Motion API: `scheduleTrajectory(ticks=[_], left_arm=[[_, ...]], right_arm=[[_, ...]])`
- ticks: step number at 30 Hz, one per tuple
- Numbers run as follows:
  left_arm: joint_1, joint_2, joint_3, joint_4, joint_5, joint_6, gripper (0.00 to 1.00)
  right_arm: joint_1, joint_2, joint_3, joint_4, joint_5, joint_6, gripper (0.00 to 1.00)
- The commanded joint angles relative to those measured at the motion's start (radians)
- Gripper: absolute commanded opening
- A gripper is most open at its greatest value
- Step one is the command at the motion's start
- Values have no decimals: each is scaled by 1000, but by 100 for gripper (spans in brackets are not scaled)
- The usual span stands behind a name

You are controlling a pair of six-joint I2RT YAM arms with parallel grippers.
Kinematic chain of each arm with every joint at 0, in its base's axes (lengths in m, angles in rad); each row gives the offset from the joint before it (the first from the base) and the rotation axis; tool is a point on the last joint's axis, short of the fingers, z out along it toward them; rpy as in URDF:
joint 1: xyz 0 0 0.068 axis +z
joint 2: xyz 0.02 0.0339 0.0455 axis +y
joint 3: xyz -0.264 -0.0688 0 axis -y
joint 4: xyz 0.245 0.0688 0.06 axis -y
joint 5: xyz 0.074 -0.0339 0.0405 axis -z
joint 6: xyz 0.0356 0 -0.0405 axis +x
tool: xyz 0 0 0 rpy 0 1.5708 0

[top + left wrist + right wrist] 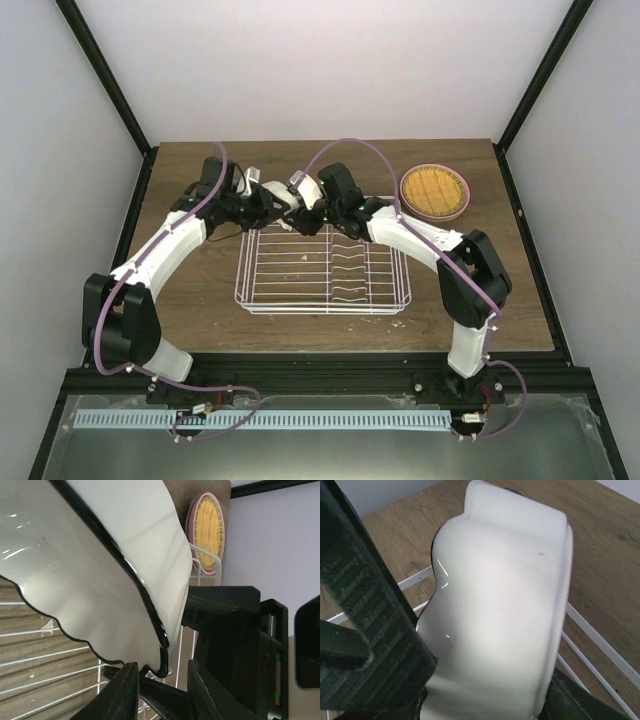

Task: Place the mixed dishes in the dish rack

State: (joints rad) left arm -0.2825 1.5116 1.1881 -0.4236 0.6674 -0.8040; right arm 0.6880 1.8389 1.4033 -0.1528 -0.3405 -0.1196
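— Left tool [161, 692]?
— Narrow, astride the bowl's [60, 565] dark rim [162, 652]; clamped or loose, hard to tell.
— Right tool [480, 680]?
— Wide, gripping that bowl across its body. Tilted on edge over the rack's [325, 311] far end; slots [350, 265] nearer this side.

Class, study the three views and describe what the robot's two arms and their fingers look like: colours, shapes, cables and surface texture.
The left arm and right arm each have smooth white tubular links joined by bulky black joints. A lilac cable loops loosely along each arm. The fingers are flat black blades, and the right wrist view shows dark ribbed pads.
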Motion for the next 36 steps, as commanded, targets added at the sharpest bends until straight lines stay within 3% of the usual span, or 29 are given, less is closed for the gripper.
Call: scheduleTrajectory(ticks=[1,11,25,36], left_arm=[[-6,-22,16,-114,18,55,28],[20,-85,30,-296,37,159,29],[100,-155,77,-349,20,185,29],[137,-156,102,-355,13,201,29]], right_arm=[[2,-41,19,59,25,-27,40],[2,-93,-38,27,43,-53,39],[14,-97,-66,18,37,-110,37],[200,-65,-135,43,310,-339,37]])
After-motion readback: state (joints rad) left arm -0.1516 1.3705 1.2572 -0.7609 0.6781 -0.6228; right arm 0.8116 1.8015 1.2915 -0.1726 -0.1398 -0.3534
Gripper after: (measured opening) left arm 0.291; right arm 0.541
